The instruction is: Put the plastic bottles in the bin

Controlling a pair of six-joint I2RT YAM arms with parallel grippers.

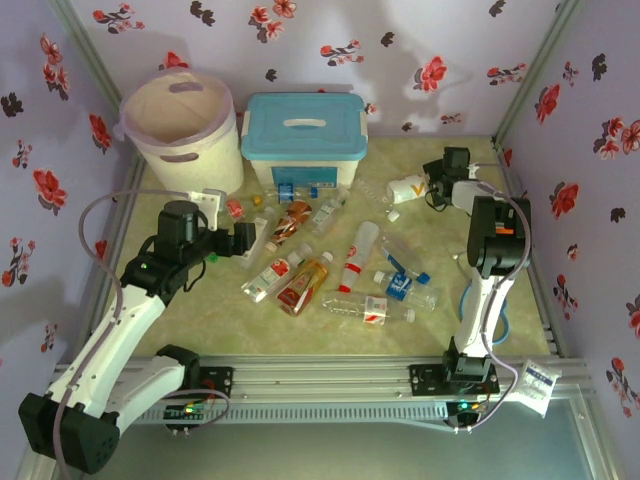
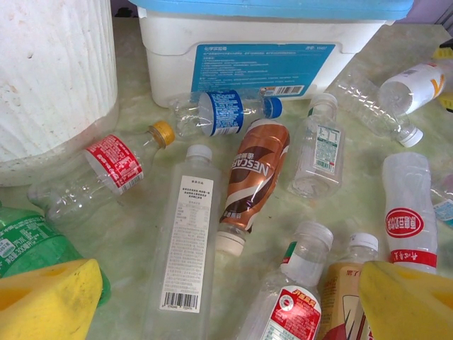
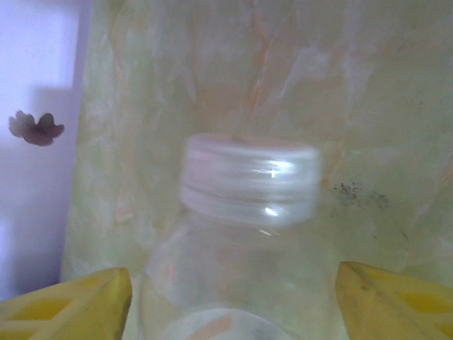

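Several plastic bottles (image 1: 330, 270) lie scattered on the green tabletop in front of the round white bin (image 1: 180, 125). My left gripper (image 1: 248, 240) hangs open over the left of the pile. In its wrist view the left gripper (image 2: 230, 273) has a clear bottle with a white label (image 2: 187, 241) and a red-labelled one (image 2: 297, 312) lying below the gap, untouched. My right gripper (image 1: 432, 185) is at the back right, at a white bottle (image 1: 408, 188). That white-capped bottle (image 3: 248, 184) lies between the open yellow fingers (image 3: 71, 304), with a narrow gap on each side.
A white box with a blue lid (image 1: 303, 140) stands right of the bin, close behind the bottles. A brown Nescafe bottle (image 2: 251, 177) and a green bottle (image 2: 35, 248) lie near my left gripper. Flowered walls close in the table on three sides.
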